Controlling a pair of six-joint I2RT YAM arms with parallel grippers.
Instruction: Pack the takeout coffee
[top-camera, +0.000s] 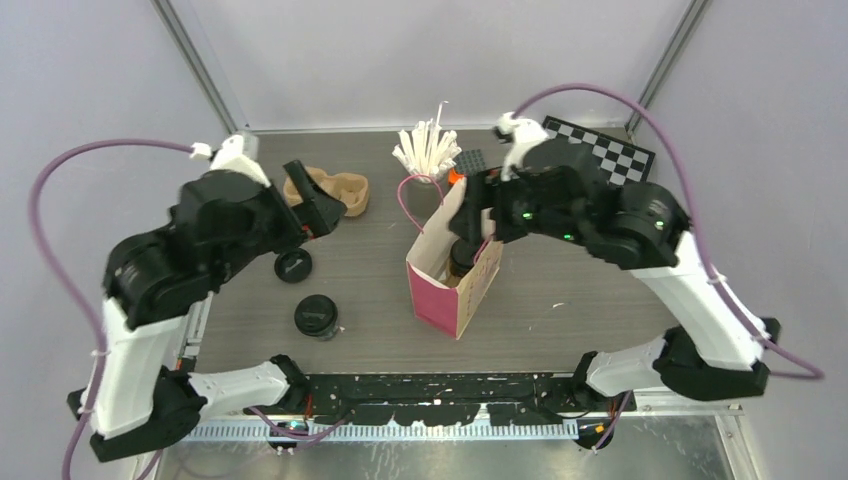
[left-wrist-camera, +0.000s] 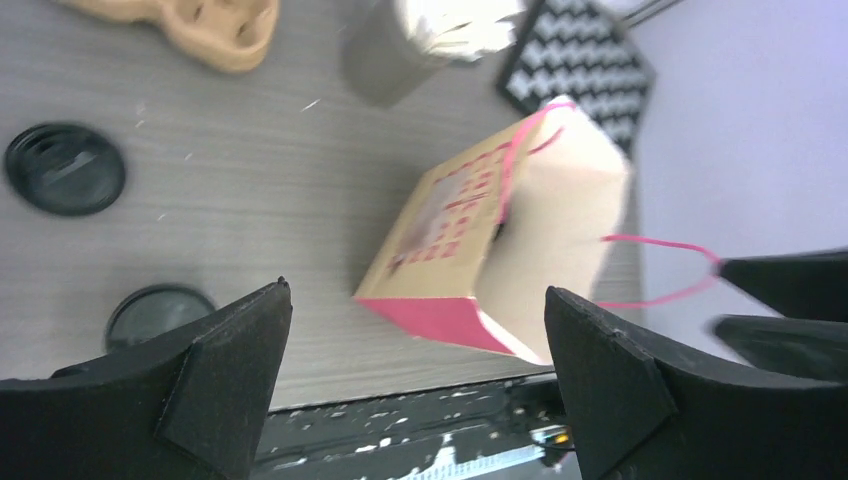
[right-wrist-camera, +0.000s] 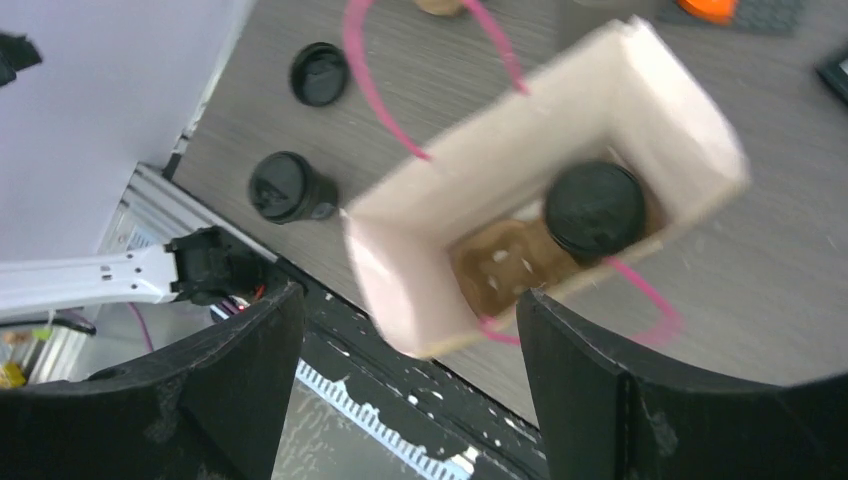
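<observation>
By my judgement the packing is half done. One lidded cup (right-wrist-camera: 593, 208) stands inside the paper bag (top-camera: 440, 300), seated in a brown pulp tray (right-wrist-camera: 495, 270) at the bottom, and the socket beside it looks free. The second cup (top-camera: 317, 318) stands upright on the table (top-camera: 560, 330), on the left side, well apart from the bag and near the base of the left arm. Just beyond it lies a black round disc (top-camera: 293, 265) (a loose lid, I think, but I cannot tell if a cup is under it). The right gripper (right-wrist-camera: 410, 295) hangs above the bag mouth with its fingers spread and nothing between them. The left gripper (left-wrist-camera: 417, 290) is spread wide too and empty, raised over the left part of the table near another tan tray (top-camera: 335, 192). The step in hand is therefore to fetch the second cup. The next move calls for the right arm to come down over that cup, close on its body below the lid, keep it upright and carry it to the bag. The bag looks light and its pink handles (top-camera: 415, 200) rise over the opening, so the cup should go straight down into the free socket without pushing a wall or catching a handle.
</observation>
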